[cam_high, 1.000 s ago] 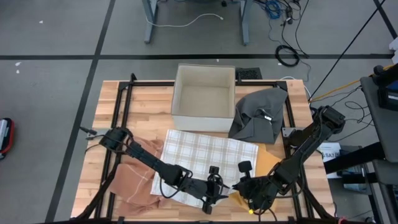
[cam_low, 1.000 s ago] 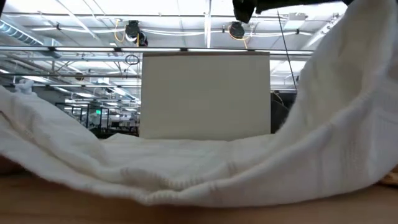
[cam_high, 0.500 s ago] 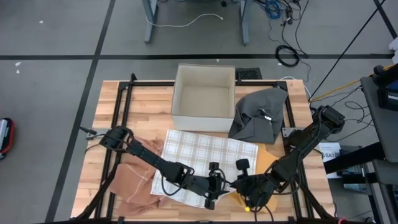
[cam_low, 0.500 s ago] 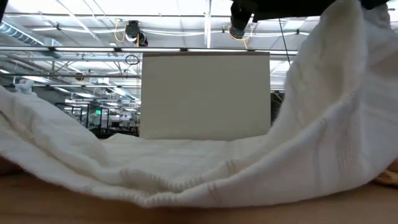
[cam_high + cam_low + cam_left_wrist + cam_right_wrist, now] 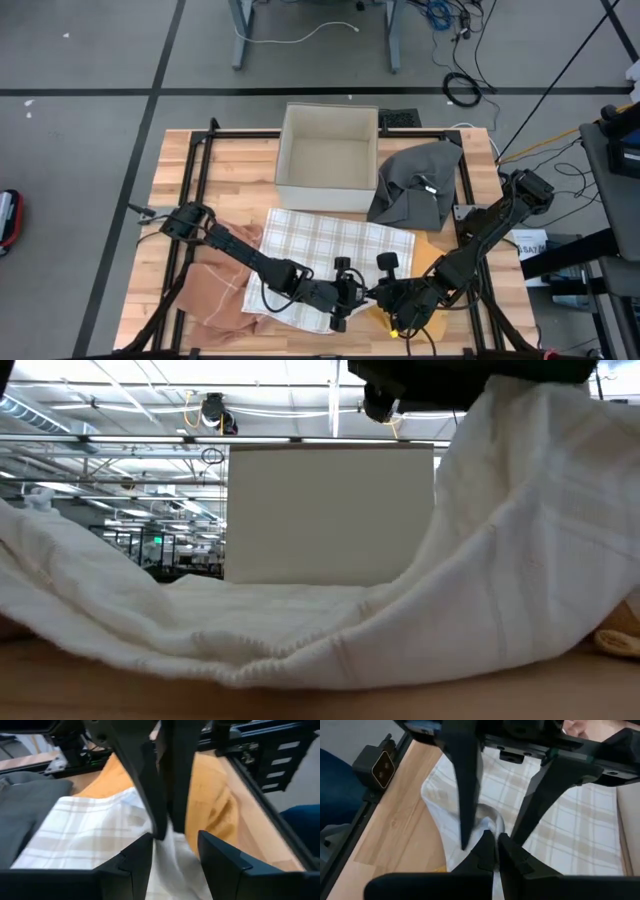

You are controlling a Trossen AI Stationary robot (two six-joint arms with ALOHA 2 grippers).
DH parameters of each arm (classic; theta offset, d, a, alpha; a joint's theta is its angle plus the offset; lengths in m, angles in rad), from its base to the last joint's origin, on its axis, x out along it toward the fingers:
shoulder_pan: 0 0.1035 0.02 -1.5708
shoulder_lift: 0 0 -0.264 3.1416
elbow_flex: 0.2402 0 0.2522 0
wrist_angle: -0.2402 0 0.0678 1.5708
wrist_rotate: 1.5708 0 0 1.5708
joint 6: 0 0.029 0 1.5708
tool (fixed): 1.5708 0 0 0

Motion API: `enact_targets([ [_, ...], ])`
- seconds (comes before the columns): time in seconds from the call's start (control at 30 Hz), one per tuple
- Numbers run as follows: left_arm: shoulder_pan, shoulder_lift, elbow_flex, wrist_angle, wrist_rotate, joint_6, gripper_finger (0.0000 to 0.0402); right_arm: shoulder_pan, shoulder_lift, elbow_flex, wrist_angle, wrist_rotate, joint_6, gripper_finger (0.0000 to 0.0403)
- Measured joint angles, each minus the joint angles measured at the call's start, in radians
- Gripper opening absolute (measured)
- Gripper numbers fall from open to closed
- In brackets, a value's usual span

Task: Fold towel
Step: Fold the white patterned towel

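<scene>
The white plaid towel (image 5: 330, 250) lies spread near the table's middle, with most of its body on the wood (image 5: 250, 640). Its near right corner is raised in a hump (image 5: 530, 510). My right gripper (image 5: 495, 837) (image 5: 387, 297) is shut on that raised part. My left gripper (image 5: 175, 837) (image 5: 338, 297) is open just to its left. Its two fingers stand on either side of the raised towel (image 5: 170, 855), below the right gripper's fingers; I cannot tell whether they touch it. My right gripper pinches a bunched bit of the towel near its near right corner (image 5: 487, 822) between its two fingers, coming from above and the right. One layer or several, I cannot tell. The held part is lifted clear and the cloth slopes down from it to the table.
A white open box (image 5: 328, 158) stands at the far middle, with a grey cloth (image 5: 415, 185) heaped to its right. An orange cloth (image 5: 432, 262) lies under the towel's right side. A pinkish brown cloth (image 5: 215, 290) lies at the near left. A black frame (image 5: 200, 170) borders the table.
My right gripper has moved toward the table's left, still shut, carrying the towel's raised corner with it. The hump now stands slightly farther left over the flat part, which has stayed in place.
</scene>
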State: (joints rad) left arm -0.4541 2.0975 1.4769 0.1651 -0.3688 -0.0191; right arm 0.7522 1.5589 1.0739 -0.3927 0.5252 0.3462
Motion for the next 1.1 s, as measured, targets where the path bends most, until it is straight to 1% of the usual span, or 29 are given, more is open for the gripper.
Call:
enact_targets([
  [0.1, 0.000, 0.000, 0.000, -0.009, -0.017, 0.008, 0.0124, 0.000, 0.000, 0.000, 0.000, -0.001, 0.000, 0.0000],
  [0.27, -0.005, 0.000, 0.000, 0.007, -0.028, 0.072, 0.0046, 0.001, 0.000, 0.000, 0.000, -0.005, 0.001, 0.0000],
  [0.37, -0.012, 0.000, -0.001, 0.008, -0.036, 0.117, 0.0015, 0.002, -0.001, 0.000, -0.004, -0.007, 0.006, 0.0002],
  [0.47, -0.019, 0.000, -0.001, -0.001, -0.041, 0.140, 0.0008, 0.014, -0.001, 0.000, -0.004, -0.004, -0.012, 0.0021],
  [0.53, -0.024, -0.001, -0.001, -0.034, -0.041, 0.141, 0.0007, 0.030, -0.001, 0.000, -0.027, 0.011, -0.019, 0.0047],
  [0.6, -0.036, -0.012, -0.001, -0.091, -0.051, 0.138, 0.0006, 0.054, -0.001, 0.000, -0.075, 0.040, -0.001, 0.0081],
  [0.67, -0.051, -0.031, -0.002, -0.132, -0.082, 0.136, 0.0006, 0.077, -0.001, 0.000, -0.160, 0.071, 0.065, 0.0118],
  [0.73, -0.068, -0.050, -0.001, -0.165, -0.120, 0.135, 0.0006, 0.094, -0.001, 0.000, -0.268, 0.079, 0.165, 0.0153],
  [0.83, -0.092, -0.070, -0.001, -0.213, -0.148, 0.129, 0.0005, 0.111, -0.001, -0.001, -0.402, 0.080, 0.318, 0.0188],
  [0.93, -0.112, -0.086, -0.001, -0.241, -0.157, 0.110, 0.0005, 0.121, 0.012, -0.001, -0.516, 0.083, 0.414, 0.0195],
  [1.03, -0.126, -0.090, 0.000, -0.274, -0.168, 0.087, 0.0005, 0.120, 0.038, -0.001, -0.589, 0.078, 0.461, 0.0187],
  [1.1, -0.131, -0.090, -0.001, -0.310, -0.169, 0.065, 0.0005, 0.120, 0.058, -0.002, -0.606, 0.078, 0.466, 0.0177],
])
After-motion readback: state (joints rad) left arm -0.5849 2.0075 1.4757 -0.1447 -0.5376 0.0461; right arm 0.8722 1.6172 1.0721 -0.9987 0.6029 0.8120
